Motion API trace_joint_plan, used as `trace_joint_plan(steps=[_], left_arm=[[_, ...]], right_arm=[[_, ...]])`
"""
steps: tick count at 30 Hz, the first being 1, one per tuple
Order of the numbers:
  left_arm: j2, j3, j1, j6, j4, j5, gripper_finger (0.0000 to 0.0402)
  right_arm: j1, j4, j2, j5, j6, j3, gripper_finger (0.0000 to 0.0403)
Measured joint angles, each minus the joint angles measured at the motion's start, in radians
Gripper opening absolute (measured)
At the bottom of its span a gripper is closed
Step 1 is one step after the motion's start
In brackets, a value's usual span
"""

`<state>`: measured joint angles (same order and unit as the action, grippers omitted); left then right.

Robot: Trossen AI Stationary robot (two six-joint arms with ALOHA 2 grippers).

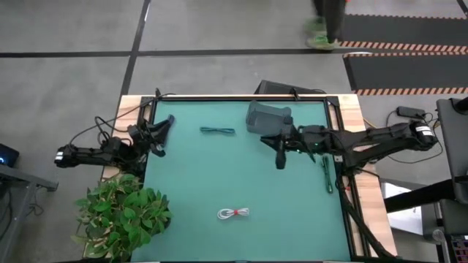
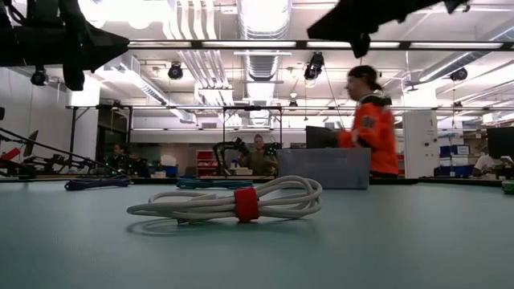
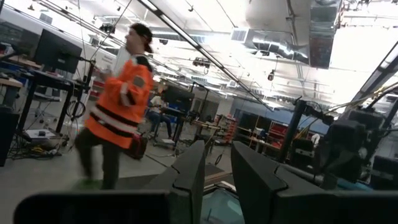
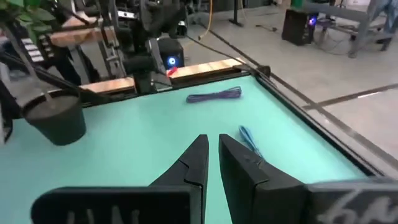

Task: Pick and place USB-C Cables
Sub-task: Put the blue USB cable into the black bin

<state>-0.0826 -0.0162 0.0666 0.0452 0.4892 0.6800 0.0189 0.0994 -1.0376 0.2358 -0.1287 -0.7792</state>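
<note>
Four cable bundles lie flat on the green mat [image 1: 241, 175]. The white one with a red band [image 1: 233, 213] [image 2: 241, 201] is near the front edge. The teal one [image 1: 217, 131] [image 4: 249, 139] is at the far middle. The dark blue one [image 1: 167, 124] [image 4: 214, 95] is at the far left. My right gripper [image 4: 212, 138] [image 1: 276, 150] hangs shut and empty above the mat, beside the grey bin [image 1: 267, 117] and pointing toward the table's left. My left gripper [image 3: 217, 149] [image 1: 157, 135] waits at the left edge, tipped upward, with a narrow gap between its fingers and nothing in it.
A potted plant [image 1: 121, 215] stands at the near left corner. A thin green bundle [image 1: 327, 174] lies along the mat's right edge, under my right arm. A person in an orange jacket [image 2: 371, 120] walks beyond the far edge. The mat's middle is bare.
</note>
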Motion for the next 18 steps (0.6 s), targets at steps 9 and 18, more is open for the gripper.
trace_joint_plan(steps=[9, 18], left_arm=[[-0.004, 0.005, 0.000, 0.000, 0.000, -0.001, 0.0063], [-0.005, 0.005, 0.000, 0.000, 0.000, -0.001, 0.0063]], right_arm=[[-0.002, -0.273, -0.231, 0.000, 0.023, -0.303, 0.0028], [-0.026, -0.340, -0.466, -0.006, 0.140, -0.572, 0.0028]])
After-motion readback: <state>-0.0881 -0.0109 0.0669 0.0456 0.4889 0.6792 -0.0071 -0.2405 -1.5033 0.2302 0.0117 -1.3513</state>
